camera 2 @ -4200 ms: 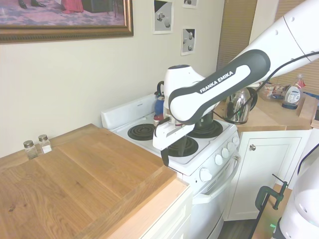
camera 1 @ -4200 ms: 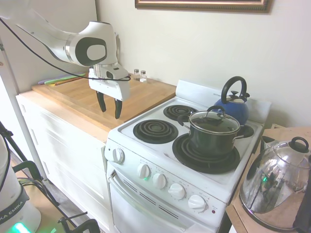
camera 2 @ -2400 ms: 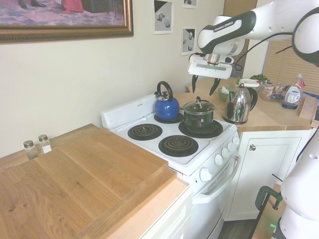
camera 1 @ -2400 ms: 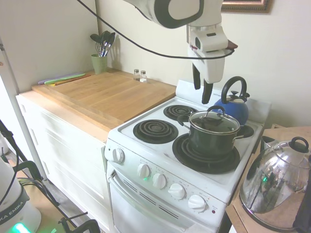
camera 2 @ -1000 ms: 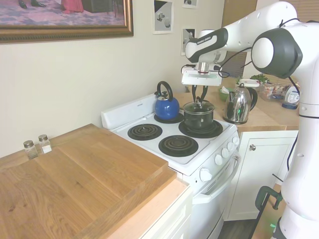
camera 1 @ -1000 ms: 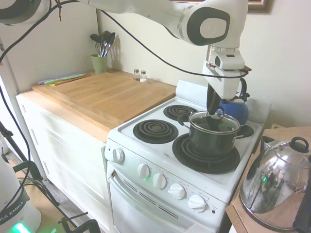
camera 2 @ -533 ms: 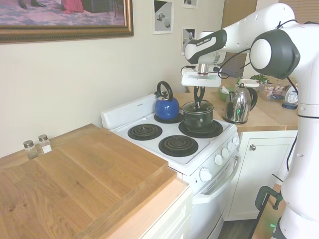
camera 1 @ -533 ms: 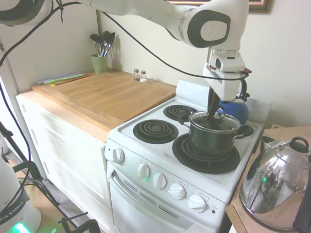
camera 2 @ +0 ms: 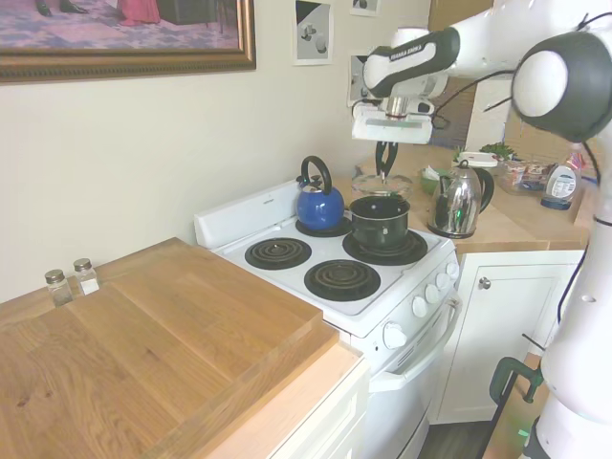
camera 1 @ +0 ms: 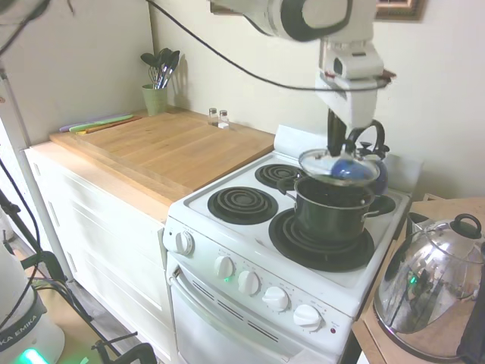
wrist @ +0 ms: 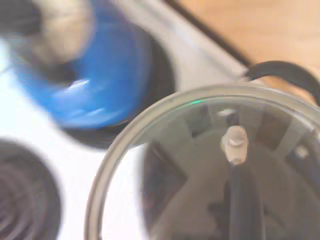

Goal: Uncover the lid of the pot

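The small black pot (camera 1: 332, 213) with a silver rim stands on the stove's front right burner, also visible as the pot (camera 2: 379, 220). The round glass lid (camera 1: 337, 165) hangs level a short way above the pot's open mouth. My gripper (camera 1: 337, 149) reaches down from above and is shut on the lid's black handle. From the other side, the lid (camera 2: 381, 183) floats clear of the pot under my gripper (camera 2: 385, 173). Up close in the wrist view, the lid (wrist: 200, 165) takes up the lower right of the frame, blurred.
A blue kettle (camera 1: 367, 161) sits on the back right burner just behind the pot. A large shiny metal kettle (camera 1: 430, 284) stands on the counter right of the stove. Two bare coil burners (camera 1: 242, 203) lie to the left, then a wooden counter (camera 1: 167, 148).
My gripper came down on the lid's handle, shut on it, and has now risen, lifting the lid off the pot.
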`<state>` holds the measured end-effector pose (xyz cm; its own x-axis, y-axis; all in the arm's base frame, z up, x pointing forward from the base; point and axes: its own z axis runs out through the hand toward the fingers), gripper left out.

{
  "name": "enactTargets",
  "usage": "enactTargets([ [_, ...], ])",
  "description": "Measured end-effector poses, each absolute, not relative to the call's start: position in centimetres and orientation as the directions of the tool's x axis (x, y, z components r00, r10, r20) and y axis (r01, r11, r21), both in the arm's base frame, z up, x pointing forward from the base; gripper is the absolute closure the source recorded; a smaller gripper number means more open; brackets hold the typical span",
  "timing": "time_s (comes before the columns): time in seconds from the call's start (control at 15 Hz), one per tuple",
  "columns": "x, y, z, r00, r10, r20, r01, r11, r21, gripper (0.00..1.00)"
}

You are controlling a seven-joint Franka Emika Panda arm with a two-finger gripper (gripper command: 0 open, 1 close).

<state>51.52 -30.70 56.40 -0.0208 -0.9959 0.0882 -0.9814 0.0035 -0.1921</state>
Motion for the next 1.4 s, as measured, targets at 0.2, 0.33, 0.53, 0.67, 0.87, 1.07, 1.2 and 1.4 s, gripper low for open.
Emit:
enactTargets([
  [0.2,52.2,-15.8,60.7,0.17,-0.976,0.135,-0.952,-0.198,-0.233,1.0],
  [0.33,51.3,-1.8,61.5,0.319,-0.936,0.148,-0.905,-0.348,-0.244,1.0],
  [0.53,50.1,14.5,60.2,0.461,-0.867,0.188,-0.827,-0.496,-0.263,1.0],
  [0.67,52.2,18.8,57.0,0.488,-0.85,0.196,-0.82,-0.524,-0.23,1.0],
  [0.87,57.1,21.8,51.0,0.52,-0.832,0.194,-0.817,-0.55,-0.171,1.0],
  [1.07,59.6,24.0,46.2,0.541,-0.822,0.177,-0.816,-0.564,-0.127,1.0],
  [1.2,60.3,24.1,44.8,0.541,-0.823,0.174,-0.819,-0.563,-0.11,1.0],
  [1.4,60.7,23.8,43.0,0.541,-0.822,0.177,-0.825,-0.56,-0.079,1.0],
])
